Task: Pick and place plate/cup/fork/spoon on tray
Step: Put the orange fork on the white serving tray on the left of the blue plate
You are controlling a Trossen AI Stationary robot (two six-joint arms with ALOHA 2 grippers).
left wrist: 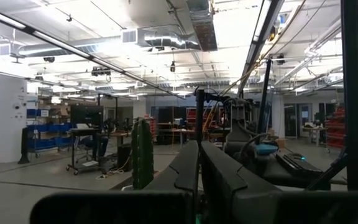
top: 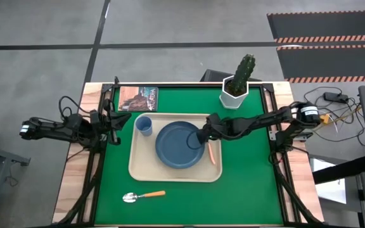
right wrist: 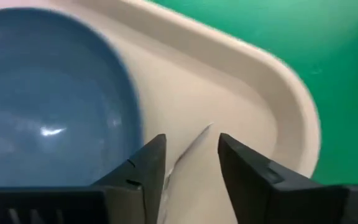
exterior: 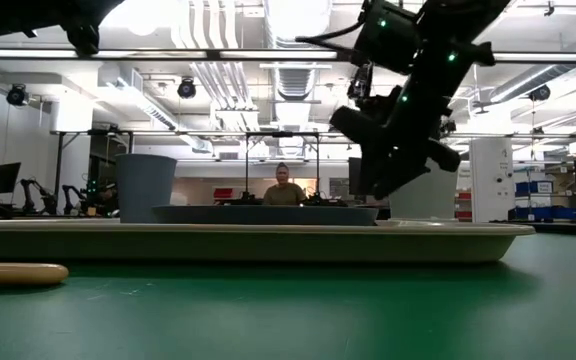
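The worktop [top: 246, 183] has a green top with wood along its sides. Near its middle lies the big cream tray [top: 146, 170], flat, with a raised rim all around.

On the tray sits the dark blue plate [top: 176, 145], round and flat, close to the tray's middle. Beside the plate, in a corner of the tray, stands the small light-blue cup [top: 144, 125], upright. It does not touch the plate.

The right arm reaches from its side of the worktop over the tray. The right claw [top: 203, 138] hangs low over the edge of the plate, at the side away from the cup. Its two fingers [right wrist: 143, 167] stand apart and hold nothing. Between them, on the bare tray floor, a thin silver piece shows. This is the fork [top: 212, 153], which lies on the tray just beside the plate, along the tray's rim, with its orange handle pointing toward the front.

The left arm waits at the left edge of the worktop. The left claw [top: 114, 120] is clenched with nothing in it.

The spoon [top: 143, 196] lies off the tray on the green top, near the front edge, well apart from both claws.

At the back edge stand a white pot with a cactus [top: 237, 85] and a small book [top: 138, 99].
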